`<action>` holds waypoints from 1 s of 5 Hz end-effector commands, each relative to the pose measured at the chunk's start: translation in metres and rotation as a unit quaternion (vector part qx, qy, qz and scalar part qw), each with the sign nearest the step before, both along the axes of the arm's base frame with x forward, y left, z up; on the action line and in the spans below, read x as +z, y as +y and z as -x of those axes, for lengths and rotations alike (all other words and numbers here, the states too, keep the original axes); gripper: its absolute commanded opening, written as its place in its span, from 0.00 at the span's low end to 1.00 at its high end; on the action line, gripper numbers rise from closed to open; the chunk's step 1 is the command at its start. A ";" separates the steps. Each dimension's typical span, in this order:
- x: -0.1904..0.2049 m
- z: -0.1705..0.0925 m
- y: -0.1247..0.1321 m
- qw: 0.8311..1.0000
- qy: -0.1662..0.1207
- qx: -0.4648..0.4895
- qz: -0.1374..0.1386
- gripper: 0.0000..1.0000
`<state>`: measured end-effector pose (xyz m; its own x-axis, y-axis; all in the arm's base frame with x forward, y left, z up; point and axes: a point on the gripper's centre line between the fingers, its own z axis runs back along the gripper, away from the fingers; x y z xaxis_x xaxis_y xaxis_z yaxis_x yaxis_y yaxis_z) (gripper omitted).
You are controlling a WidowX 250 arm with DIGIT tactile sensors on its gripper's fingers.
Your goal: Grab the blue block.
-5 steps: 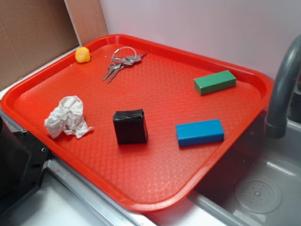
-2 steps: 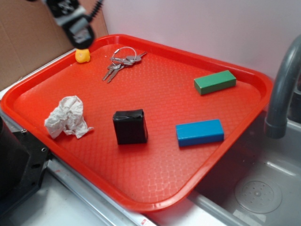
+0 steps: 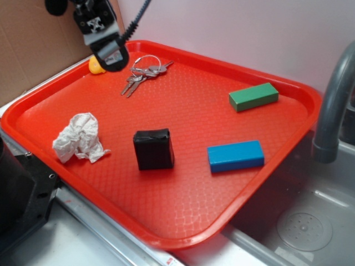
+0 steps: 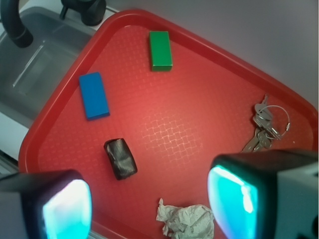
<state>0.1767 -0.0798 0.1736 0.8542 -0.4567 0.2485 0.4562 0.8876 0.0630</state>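
Tray [image 3: 50, 105]: a red textured tray holds everything; in the exterior view its right edge sits beside a sink [image 3: 310, 221] with a grey faucet [image 3: 333, 105].
Gripper [image 3: 109, 55]: hangs above the tray's far left corner, at about 11 o'clock from the tray's middle in the exterior view, empty. In the wrist view [image 4: 149, 201] the two fingers stand well apart with a wide gap between them, so the pincer is spread wide and grips nothing.
Blue block [image 3: 236, 155]: lies flat on the tray near its right edge, at about 4 o'clock from the tray's middle in the exterior view, well apart from the gripper. In the wrist view [image 4: 94, 95] it shows at about 10 o'clock from the middle of the tray, close to the rim on the sink side.
Green block [image 3: 253, 96]: lies flat toward the tray's far right, at about 1 o'clock from the blue block, apart from it.
Black cuboid [image 3: 153, 149]: stands near the tray's middle, at 9 o'clock from the blue block, not touching it.
Keys [image 3: 143, 73]: a bunch on a ring, just right of the gripper.
Crumpled paper [image 3: 80, 137]: white, near the tray's left edge.
Yellow object [image 3: 95, 67]: small, in the far left corner, partly hidden behind the gripper.
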 end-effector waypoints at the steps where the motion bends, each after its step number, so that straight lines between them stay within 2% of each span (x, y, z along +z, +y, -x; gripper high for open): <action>1: -0.032 -0.035 -0.022 0.995 0.031 -0.090 0.041 1.00; 3: -0.083 -0.061 -0.058 0.992 0.036 -0.115 0.039 1.00; 4: -0.094 -0.067 -0.076 0.990 0.044 -0.126 0.042 1.00; 5: -0.100 -0.070 -0.088 0.990 0.037 -0.131 0.026 1.00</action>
